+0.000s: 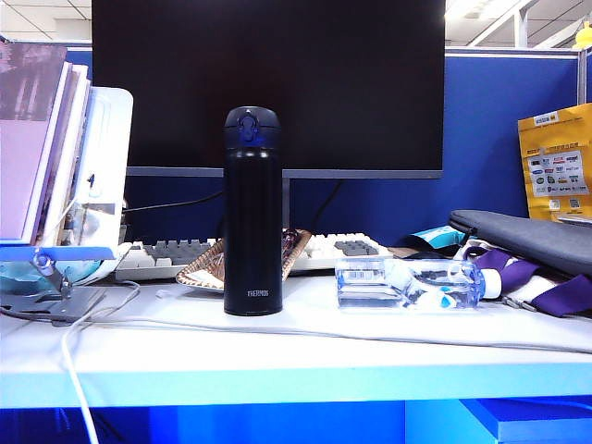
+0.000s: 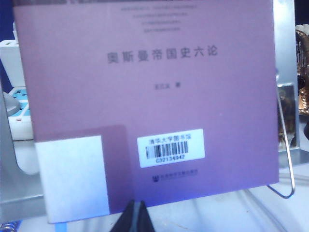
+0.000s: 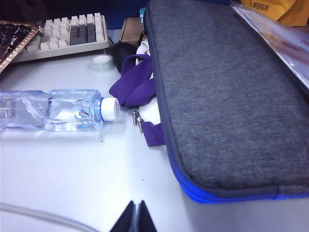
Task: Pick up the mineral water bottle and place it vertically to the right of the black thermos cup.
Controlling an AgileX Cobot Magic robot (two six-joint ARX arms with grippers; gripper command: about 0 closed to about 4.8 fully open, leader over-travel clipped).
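The black thermos cup (image 1: pixel 252 211) stands upright on the white table, in front of the keyboard. The mineral water bottle (image 1: pixel 412 282) lies on its side to the right of it, white cap (image 1: pixel 490 283) pointing right. In the right wrist view the same bottle (image 3: pixel 53 110) lies flat with its cap (image 3: pixel 110 108) toward a purple strap. My right gripper (image 3: pixel 135 206) is shut and empty, hovering over bare table well short of the bottle. My left gripper (image 2: pixel 136 205) is shut and empty, facing a purple book. Neither gripper shows in the exterior view.
A purple book (image 2: pixel 145 96) on a wire stand (image 2: pixel 287 159) fills the left wrist view. A grey padded case (image 3: pixel 227 92) with purple straps (image 3: pixel 135 84) lies right of the bottle. A keyboard (image 1: pixel 185 254), monitor (image 1: pixel 268 83) and a white cable (image 1: pixel 324 331) occupy the desk.
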